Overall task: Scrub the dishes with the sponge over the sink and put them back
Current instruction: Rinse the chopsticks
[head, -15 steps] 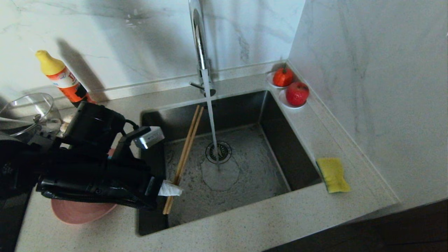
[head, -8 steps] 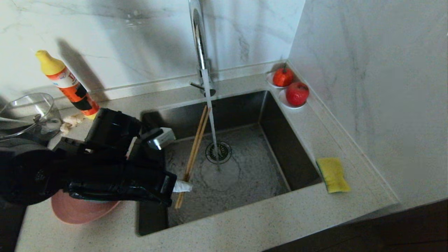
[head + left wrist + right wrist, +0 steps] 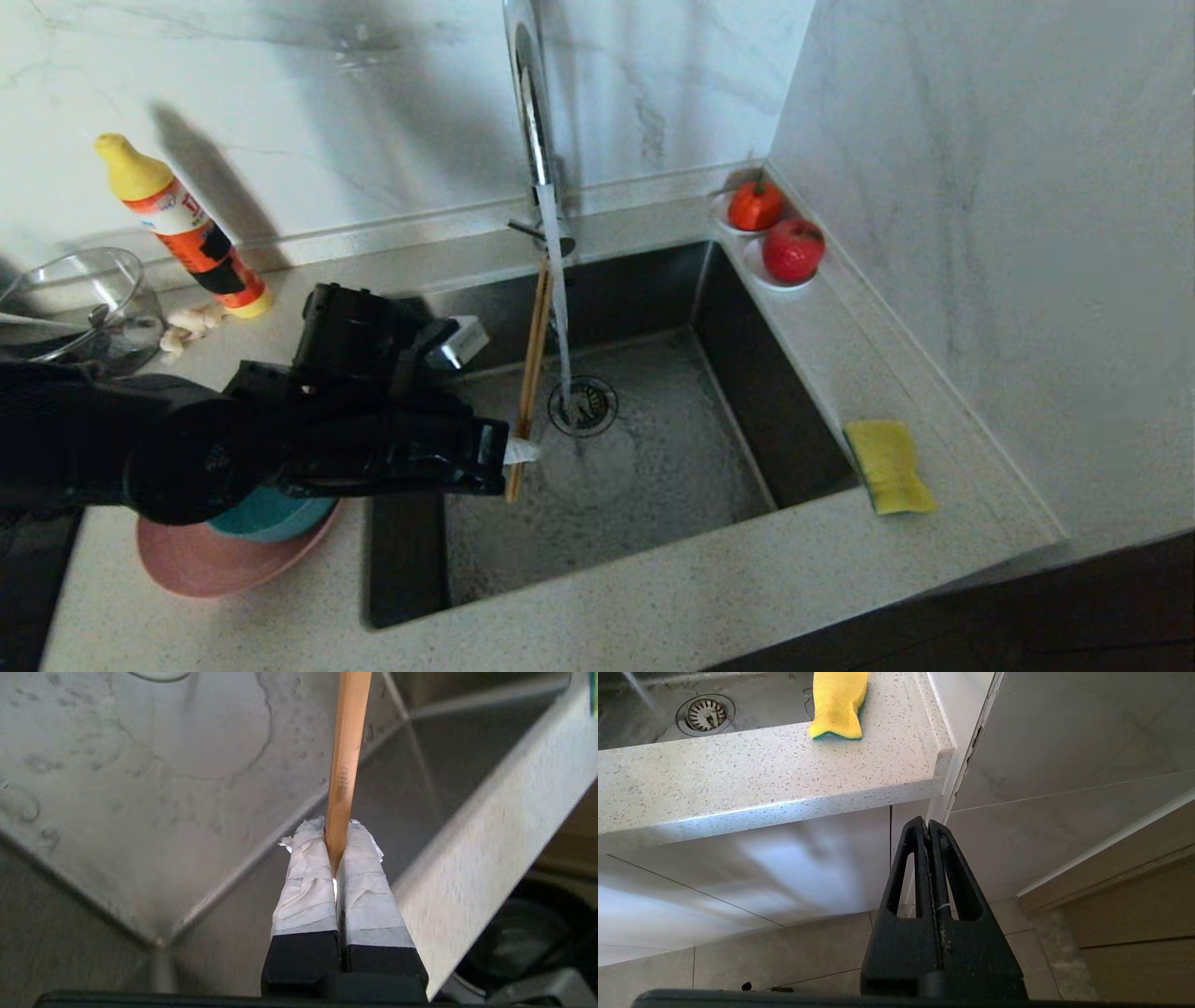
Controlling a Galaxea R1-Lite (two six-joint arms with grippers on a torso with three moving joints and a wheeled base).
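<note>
At the left of the counter (image 3: 653, 607), a pink plate (image 3: 201, 565) is seen with a teal-blue bowl (image 3: 266, 515) resting in it, both partly covered by the left arm. The left gripper (image 3: 523, 454) is held over the sink (image 3: 653, 467), its taped fingertips (image 3: 306, 872) clamped on a pair of thin, pale wooden chopsticks (image 3: 532, 359), which are raised steeply just beside the water stream (image 3: 560, 308) from the tap (image 3: 527, 103). Compared with a second ago, the gripper has been carried rightward over the basin and the chopsticks tilted more upright; the bowl has been uncovered. A yellow sponge (image 3: 887, 467) with a dark green edge lies on the counter at the sink's right rim. The right gripper (image 3: 930, 828) is parked below counter level, pressed together and empty.
</note>
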